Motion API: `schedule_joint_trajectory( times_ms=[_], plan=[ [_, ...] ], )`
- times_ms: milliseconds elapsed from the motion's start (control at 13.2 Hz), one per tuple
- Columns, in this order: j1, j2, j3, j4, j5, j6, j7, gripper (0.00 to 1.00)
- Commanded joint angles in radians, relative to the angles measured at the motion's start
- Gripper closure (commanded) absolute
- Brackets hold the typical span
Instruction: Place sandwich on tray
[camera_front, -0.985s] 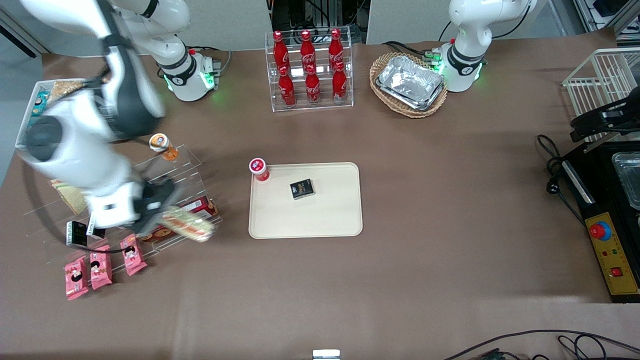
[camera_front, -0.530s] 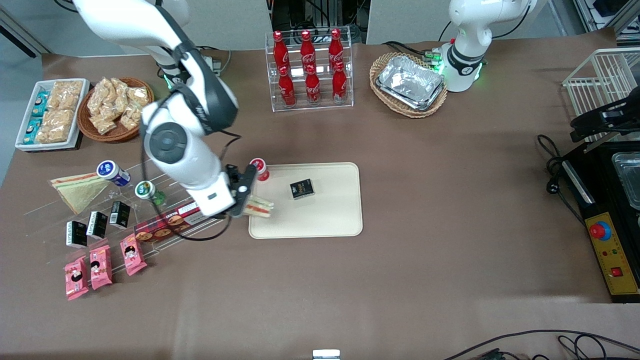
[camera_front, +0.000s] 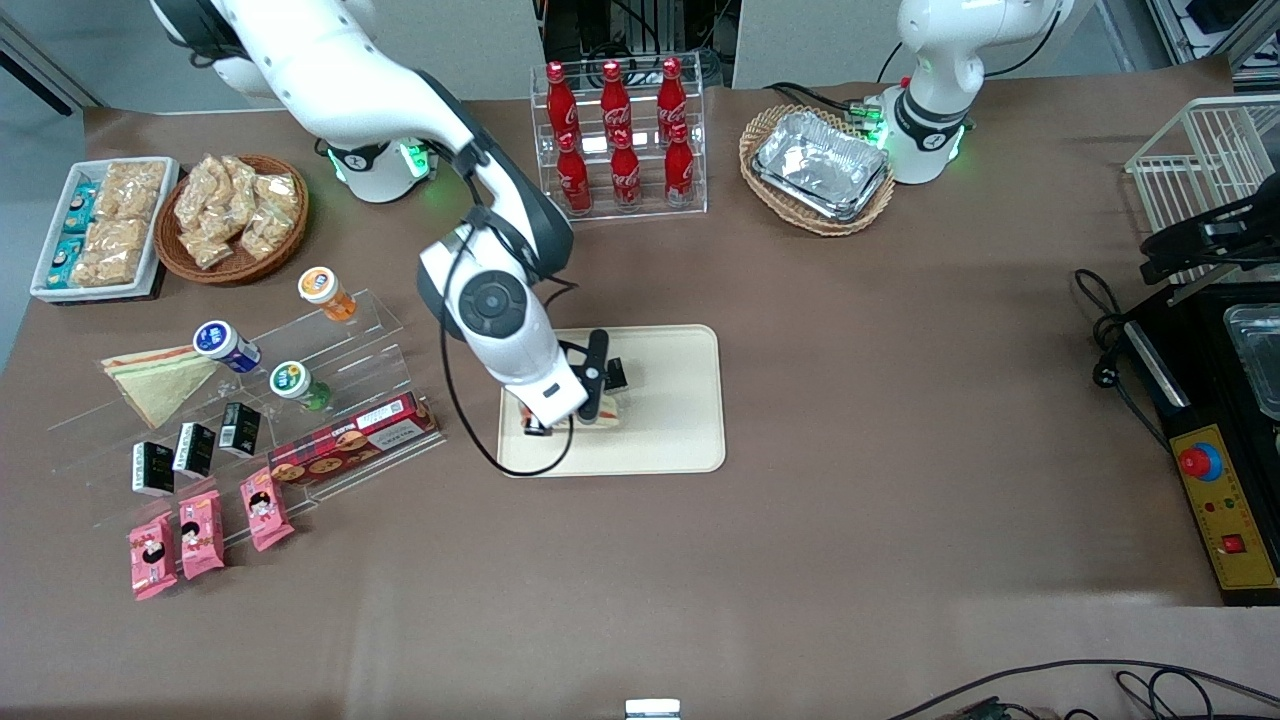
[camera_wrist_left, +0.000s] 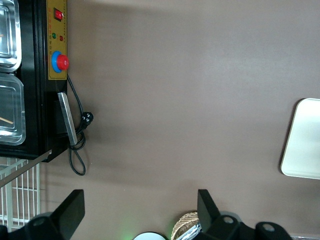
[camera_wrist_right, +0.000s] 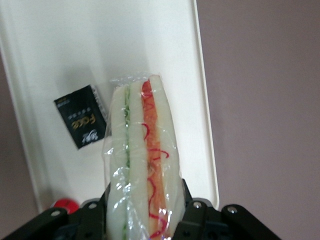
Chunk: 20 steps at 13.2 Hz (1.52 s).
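My right gripper (camera_front: 596, 396) is shut on the wrapped sandwich (camera_front: 604, 413), pale bread with a red-orange filling stripe. It holds the sandwich over the cream-beige tray (camera_front: 675, 440); I cannot tell whether they touch. In the right wrist view the sandwich (camera_wrist_right: 142, 160) stands on edge between the black fingers (camera_wrist_right: 192, 207) of the gripper (camera_wrist_right: 145, 202), with the tray (camera_wrist_right: 75, 55) under it. A small black packet (camera_wrist_right: 82, 122) lies on the tray beside the sandwich; in the front view the packet (camera_front: 617, 373) is partly hidden by the gripper.
A red-capped bottle (camera_wrist_right: 65, 204) stands at the tray's corner. An acrylic rack (camera_front: 330, 330) with bottles, snack boxes and a green-and-red-edged sandwich (camera_front: 150, 378) is toward the working arm's end. A cola bottle rack (camera_front: 618, 140) and a basket of foil trays (camera_front: 820, 165) stand farther from the camera.
The right arm has swung from the acrylic rack to over the tray, carrying the sandwich in its shut gripper. It now covers the red-capped bottle in the front view.
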Motion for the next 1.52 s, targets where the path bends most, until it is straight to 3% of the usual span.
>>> schedule_joint_trajectory(
  times_ms=[0,455,606,1061,1212,1439],
  plan=[
    [0.027,0.114,-0.010,0.080,-0.015,0.041,0.005,0.50],
    [0.017,0.170,-0.018,0.102,-0.015,0.076,-0.006,0.46],
    [0.014,0.167,-0.020,0.104,-0.013,0.081,0.004,0.00],
    [-0.035,0.021,-0.029,0.104,0.026,0.044,0.056,0.00],
    [-0.088,-0.052,-0.030,0.102,0.077,-0.003,0.083,0.00],
    [-0.176,-0.190,-0.030,0.104,0.085,-0.172,0.247,0.00]
  ],
)
